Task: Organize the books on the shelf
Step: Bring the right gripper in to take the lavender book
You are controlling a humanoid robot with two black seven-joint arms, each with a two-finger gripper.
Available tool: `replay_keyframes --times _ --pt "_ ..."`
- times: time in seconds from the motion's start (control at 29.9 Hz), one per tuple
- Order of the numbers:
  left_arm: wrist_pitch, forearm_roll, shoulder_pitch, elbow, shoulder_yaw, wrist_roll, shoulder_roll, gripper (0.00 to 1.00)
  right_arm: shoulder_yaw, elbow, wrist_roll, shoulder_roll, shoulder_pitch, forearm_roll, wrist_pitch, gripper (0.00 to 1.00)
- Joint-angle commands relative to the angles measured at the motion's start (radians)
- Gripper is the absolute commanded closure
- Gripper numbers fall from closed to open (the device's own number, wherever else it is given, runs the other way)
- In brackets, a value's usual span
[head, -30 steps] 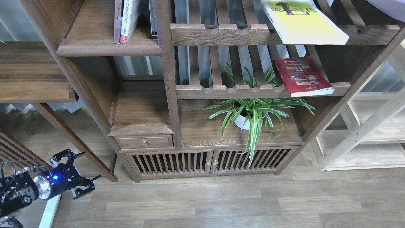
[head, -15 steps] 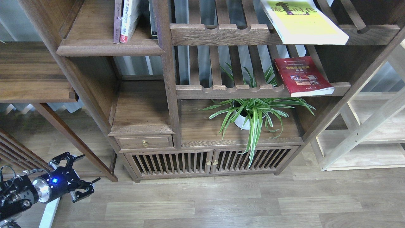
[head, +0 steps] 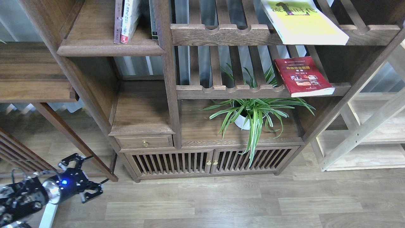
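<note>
The yellow-green book (head: 302, 23) with a dark figure lies flat on the upper slatted rack at the top right, its corner over the front rail. The red book (head: 302, 76) with a yellow title lies flat on the lower slatted rack, right side. The pale lavender-white book is out of view. The shelf (head: 107, 47), a dark board with a rounded lip, is at the upper left. My left gripper (head: 93, 172) is open and empty, low at the bottom left above the floor, far from the books. My right gripper is not in view.
A few thin upright spines (head: 125, 20) stand on the dark shelf. A potted spider plant (head: 250, 115) sits on the cabinet top under the red book. A slanted wooden leg (head: 72, 136) rises beside my left gripper. Pale wood shelving (head: 364, 133) stands at the right.
My left gripper has dipped and then moved a little to the right near the floor, still open. The books have not moved.
</note>
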Motion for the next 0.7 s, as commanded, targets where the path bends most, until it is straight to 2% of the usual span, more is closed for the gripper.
replay_keyframes --times 0.0,0.13,0.33,0.5,0.67 --pt "0.025 0.000 0.016 0.029 0.000 0.000 -0.042 0.00 -0.126 -0.024 0.000 0.000 -0.003 -0.014 0.000 0.97" --pt "0.027 0.000 0.036 0.078 0.000 0.000 -0.099 0.00 -0.260 -0.047 0.000 0.021 -0.003 -0.020 -0.004 0.97" --pt "0.025 0.000 0.057 0.167 0.005 0.000 -0.192 0.00 -0.424 -0.061 0.000 0.186 -0.030 -0.011 -0.133 0.97" --pt "0.028 -0.005 0.070 0.210 0.000 0.000 -0.248 0.00 -0.424 -0.077 0.000 0.343 -0.179 0.029 -0.223 0.97" --pt "0.030 -0.122 0.090 0.230 0.006 0.000 -0.294 0.00 -0.417 -0.136 0.000 0.530 -0.326 0.067 -0.317 0.97"
